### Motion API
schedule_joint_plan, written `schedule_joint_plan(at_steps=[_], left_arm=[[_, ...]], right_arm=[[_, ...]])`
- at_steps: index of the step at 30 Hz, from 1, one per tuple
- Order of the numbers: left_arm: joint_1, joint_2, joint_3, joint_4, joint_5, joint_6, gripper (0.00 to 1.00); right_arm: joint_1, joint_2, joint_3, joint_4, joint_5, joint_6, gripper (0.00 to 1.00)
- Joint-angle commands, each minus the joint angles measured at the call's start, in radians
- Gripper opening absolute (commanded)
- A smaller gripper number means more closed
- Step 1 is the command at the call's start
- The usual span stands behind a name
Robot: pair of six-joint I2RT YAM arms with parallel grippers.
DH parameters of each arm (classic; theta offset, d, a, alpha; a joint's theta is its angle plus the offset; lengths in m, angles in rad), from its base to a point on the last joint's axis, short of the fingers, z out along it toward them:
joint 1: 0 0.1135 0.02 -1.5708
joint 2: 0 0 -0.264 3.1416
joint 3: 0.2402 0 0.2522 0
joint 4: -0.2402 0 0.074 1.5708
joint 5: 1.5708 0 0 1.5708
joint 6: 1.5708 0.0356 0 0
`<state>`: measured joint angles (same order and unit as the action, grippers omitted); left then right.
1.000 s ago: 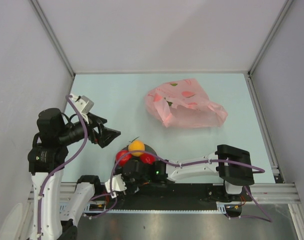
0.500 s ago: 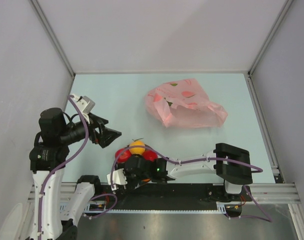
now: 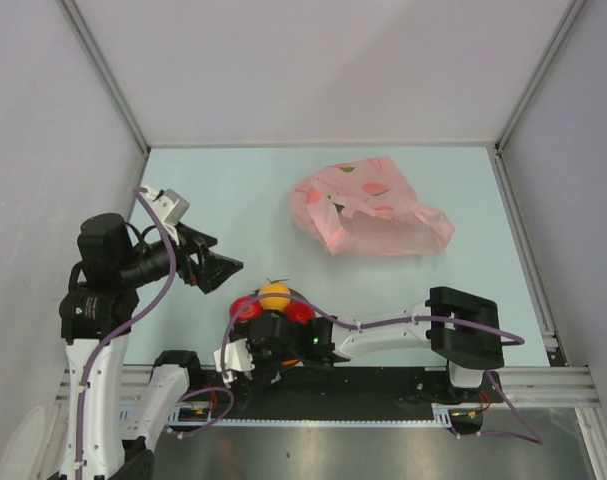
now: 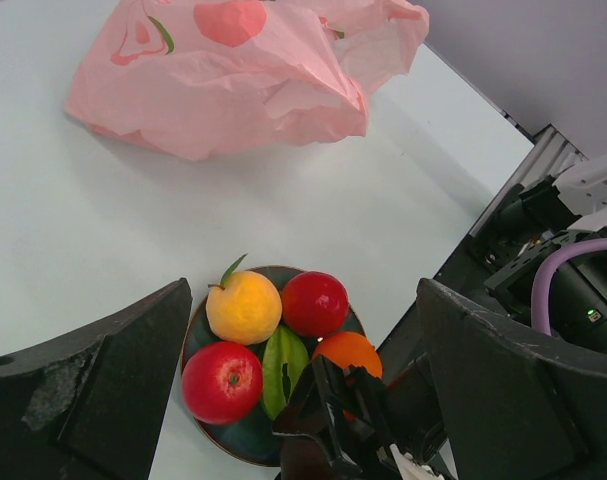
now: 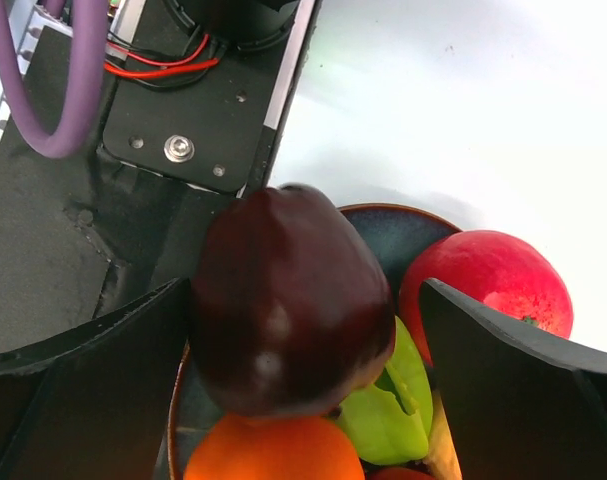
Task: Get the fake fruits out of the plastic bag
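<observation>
Below the open left tool (image 4: 303,290) and open right tool (image 5: 303,290): six fake fruits (image 4: 245,306) on one plate (image 5: 383,235); beyond, one plastic bag (image 4: 233,90).

The top external camera sits high above and behind the arm bases, looking down on the whole pale blue-green table (image 3: 213,190) from far off. The left wrist camera looks obliquely down from mid-distance between its own black fingers (image 4: 93,390), taking in the thin pink translucent plastic bag (image 4: 233,80) and the dark round plate (image 4: 243,438) of glossy plastic fruits (image 4: 243,307) — both also in the top view. The right wrist camera hangs very close over that plate, facing down toward the black metal mounting plate (image 5: 183,120) at the near edge — all three views share the plate.
</observation>
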<state>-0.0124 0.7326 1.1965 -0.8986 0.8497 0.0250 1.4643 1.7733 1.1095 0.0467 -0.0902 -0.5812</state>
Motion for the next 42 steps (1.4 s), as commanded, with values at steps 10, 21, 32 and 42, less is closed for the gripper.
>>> schedule_joint_plan(at_steps=[10,21,32,42], left_arm=[[0.009,0.017,-0.003,0.047,0.04,-0.017,1.0],[0.009,0.022,-0.009,0.066,0.06,-0.057,1.0],[0.037,-0.006,-0.034,0.092,0.074,-0.069,1.0],[0.042,0.001,-0.04,0.105,0.083,-0.083,1.0]], right_arm=[[0.042,-0.087,-0.004,-0.008,0.003,0.009,0.98],[0.025,-0.037,-0.007,0.01,-0.074,-0.031,0.81],[0.018,0.014,-0.007,0.002,-0.023,-0.043,0.76],[-0.001,-0.025,-0.007,0.042,0.09,0.208,0.58]])
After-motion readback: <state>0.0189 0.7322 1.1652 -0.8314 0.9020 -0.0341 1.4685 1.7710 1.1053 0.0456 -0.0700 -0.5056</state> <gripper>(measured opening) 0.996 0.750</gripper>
